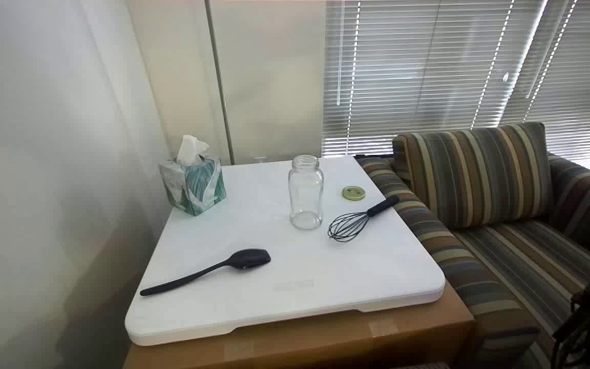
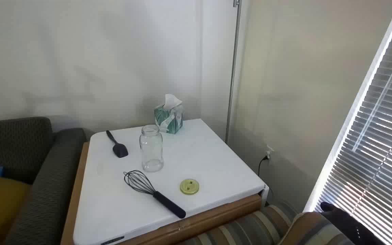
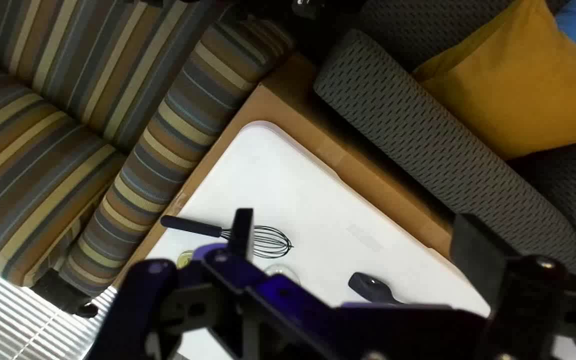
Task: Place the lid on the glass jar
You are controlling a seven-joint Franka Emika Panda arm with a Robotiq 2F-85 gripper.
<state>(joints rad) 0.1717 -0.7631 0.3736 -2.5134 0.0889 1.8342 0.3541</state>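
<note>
The lid (image 1: 354, 193) is a flat greenish-gold disc lying on the white table, and it also shows in an exterior view (image 2: 189, 186). The clear glass jar (image 1: 306, 192) stands upright and open-mouthed beside it; it also shows in an exterior view (image 2: 151, 149). In the wrist view only a bit of the lid (image 3: 184, 259) and part of the jar's top (image 3: 284, 272) show, mostly hidden behind a finger. My gripper (image 3: 357, 220) is open, fingers wide apart, with nothing between them, high above the table.
A black whisk (image 1: 364, 220) lies close to the lid and jar. A black spatula (image 1: 246, 259) lies toward the near left. A teal tissue box (image 1: 195, 184) stands at the back left. A striped armchair (image 1: 428, 246) adjoins the table (image 1: 285, 312).
</note>
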